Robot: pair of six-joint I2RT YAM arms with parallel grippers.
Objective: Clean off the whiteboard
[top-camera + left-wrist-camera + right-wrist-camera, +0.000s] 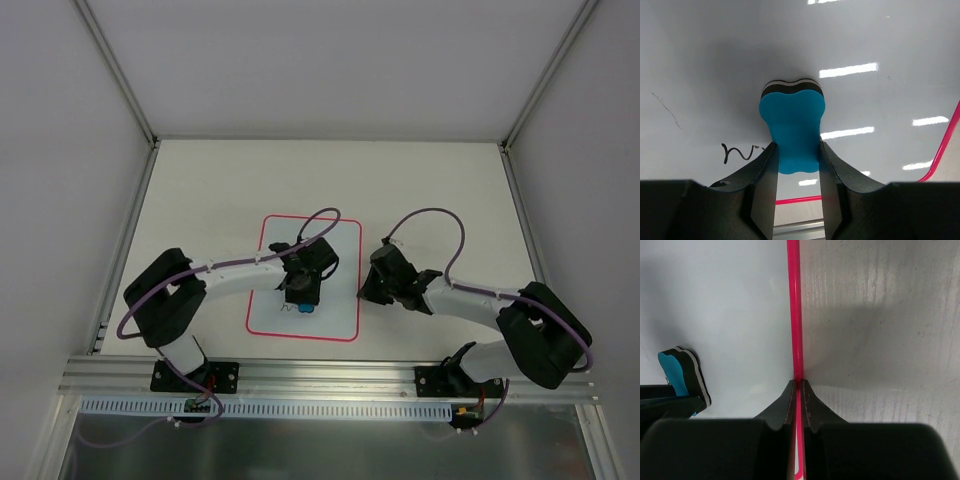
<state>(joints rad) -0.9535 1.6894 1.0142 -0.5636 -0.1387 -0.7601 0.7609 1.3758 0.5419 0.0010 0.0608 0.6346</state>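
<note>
Flat white rectangular whiteboard (335, 300) with rounded corners and a thin red-pink border lies flat on the pale matte table (450, 200). It sits just ahead of my two bases, nearer the left one.

My left gripper (303, 295) is over the near half of the whiteboard, about midway across. The jaws are narrow and clamped on the waist of a small eraser (792, 125): a bone-shaped foam block with a bright blue face and a black-and-white layered pad. In the left wrist view the pad end meets the whiteboard surface, and the blue face is turned toward the camera.

A dark handwritten scribble (742, 151) sits on the whiteboard just beside the eraser, partly hidden behind my finger. A faint thin stroke (665, 110) lies farther out on that same side. The rest of the visible whiteboard surface is glossy and shows strip-shaped light reflections.

My right gripper (368, 290) is at the right-hand edge of the whiteboard. The jaws are drawn almost together, with the tips set right on the red-pink border (795, 315), white surface to one side and bare table to the other. I cannot tell from the right wrist view whether they pinch the rim or only press on it.

From that wrist the eraser shows off to the side, well inside the whiteboard.
</note>
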